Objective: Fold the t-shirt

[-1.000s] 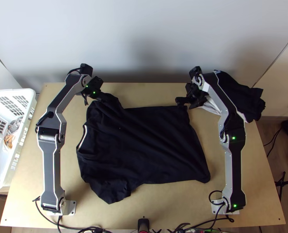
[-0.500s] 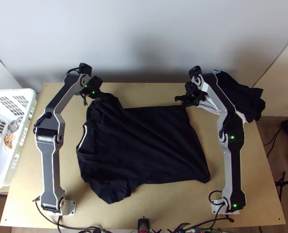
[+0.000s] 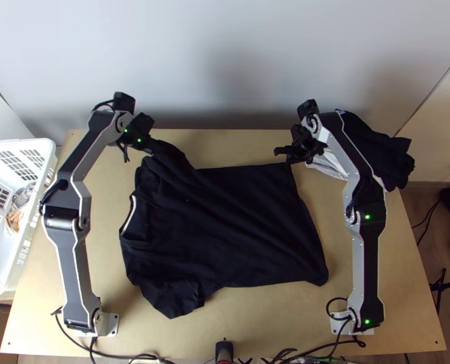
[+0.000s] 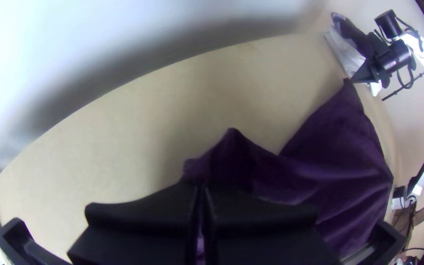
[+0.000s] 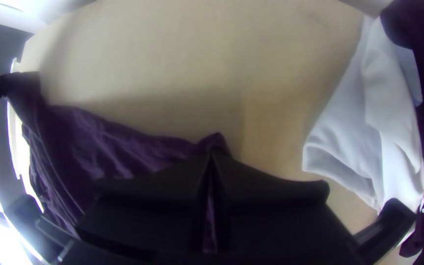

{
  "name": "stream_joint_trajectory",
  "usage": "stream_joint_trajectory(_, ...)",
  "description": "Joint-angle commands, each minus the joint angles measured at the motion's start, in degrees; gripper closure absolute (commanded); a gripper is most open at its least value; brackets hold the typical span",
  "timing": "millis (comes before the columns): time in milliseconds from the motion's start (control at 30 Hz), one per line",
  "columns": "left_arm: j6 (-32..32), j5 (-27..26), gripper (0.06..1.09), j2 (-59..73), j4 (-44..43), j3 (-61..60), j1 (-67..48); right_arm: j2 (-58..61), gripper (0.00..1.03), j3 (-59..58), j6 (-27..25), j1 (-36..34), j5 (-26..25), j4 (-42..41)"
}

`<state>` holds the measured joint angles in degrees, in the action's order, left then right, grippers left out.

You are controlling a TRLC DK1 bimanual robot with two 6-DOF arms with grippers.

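The black t-shirt (image 3: 225, 224) lies spread over the middle of the table, its collar side toward the left, and looks purple in the left wrist view (image 4: 339, 152) and the right wrist view (image 5: 89, 142). At its far left part, my left gripper (image 3: 151, 147) is shut on the sleeve, which is drawn up toward it; in the left wrist view the gripper (image 4: 201, 189) has cloth between its fingers. My right gripper (image 3: 289, 156) is shut on the shirt's far right corner; the right wrist view shows the gripper (image 5: 211, 157) pinching that corner.
A white basket (image 3: 49, 176) stands at the table's left edge with some items inside. A pile of dark cloth (image 3: 382, 151) and white cloth (image 3: 328, 164) lies at the far right, partly under the right arm. A wall rises behind the table's far edge.
My left gripper has moved slightly left and away toward the far edge, pulling the sleeve with it. The right gripper has shifted slightly, and the shirt's far edge is a little higher in the picture.
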<state>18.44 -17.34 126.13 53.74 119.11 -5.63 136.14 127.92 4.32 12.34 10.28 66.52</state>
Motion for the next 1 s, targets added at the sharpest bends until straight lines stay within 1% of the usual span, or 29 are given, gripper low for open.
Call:
stream_joint_trajectory(0, -0.2, -0.2, 1.05, -5.5, 1.3, -2.1, -0.6, -2.9, 1.00, -1.8, 0.0, 0.1, -0.2, 0.0)
stream_joint_trajectory(600, -0.1, -0.2, 1.05, -10.9, 1.4, -6.6, -0.9, -12.4, 1.00, -9.7, -1.4, 0.1, -0.2, 0.7)
stream_joint_trajectory(833, 0.0, -0.2, 1.05, -12.4, 1.5, -6.9, -1.0, -15.7, 1.00, -10.1, -2.3, -0.1, -0.2, 2.7)
stream_joint_trajectory(967, -0.1, -0.2, 1.05, -14.0, 1.7, -7.6, -1.5, -18.5, 1.00, -12.5, -2.5, 0.0, -0.2, 2.9)
